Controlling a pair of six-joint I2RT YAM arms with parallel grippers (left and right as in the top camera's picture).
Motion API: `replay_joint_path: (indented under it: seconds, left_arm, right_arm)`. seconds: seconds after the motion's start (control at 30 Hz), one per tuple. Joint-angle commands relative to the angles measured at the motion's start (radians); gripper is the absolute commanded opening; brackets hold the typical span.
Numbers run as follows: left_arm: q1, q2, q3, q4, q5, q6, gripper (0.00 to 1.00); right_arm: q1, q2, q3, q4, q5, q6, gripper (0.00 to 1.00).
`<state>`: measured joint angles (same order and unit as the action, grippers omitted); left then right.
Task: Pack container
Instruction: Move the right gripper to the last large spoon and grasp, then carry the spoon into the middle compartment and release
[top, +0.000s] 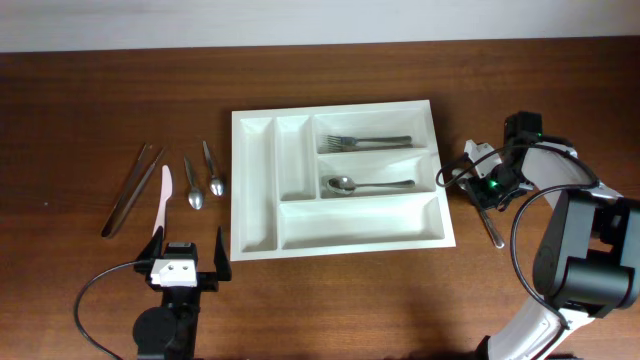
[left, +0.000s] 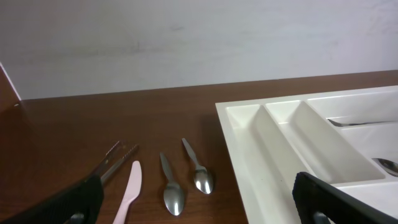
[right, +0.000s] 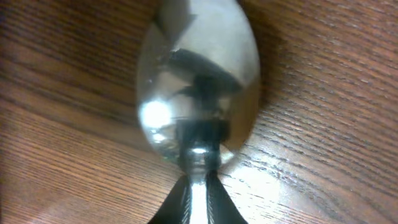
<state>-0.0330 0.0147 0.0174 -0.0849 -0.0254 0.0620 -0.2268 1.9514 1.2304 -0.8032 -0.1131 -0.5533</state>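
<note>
Right pincer (right: 196, 208) pinches spoon (right: 199, 81) at right worktop (top: 100, 120) edge.
Left pincer (top: 190, 245) gapes wide at near edge; cutlery tray (top: 360, 222) sits mid-worktop.

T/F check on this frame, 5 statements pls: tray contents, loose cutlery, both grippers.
1. The tray holds a fork and a tray spoon in separate compartments. True.
2. The pink knife is in the tray. False: it lies on the table to the left of the tray, between the tongs and two small spoons.
3. The left gripper is open and holds nothing. True.
4. The tray's wide bottom compartment is full. False: it is empty.
5. The right gripper is over the tray. False: it is to the right of the tray, and its fingers appear to be pinching the neck of a loose spoon on the table.
</note>
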Motion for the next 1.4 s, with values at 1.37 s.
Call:
replay_joint_path:
  seconds: [1.37]
  left_arm:
    - [0.005, -0.008, -0.008, 0.003, 0.011, -0.005, 0.99]
  right_arm:
    - [0.468, 0.074, 0.586, -0.560, -0.193, -0.752, 0.04]
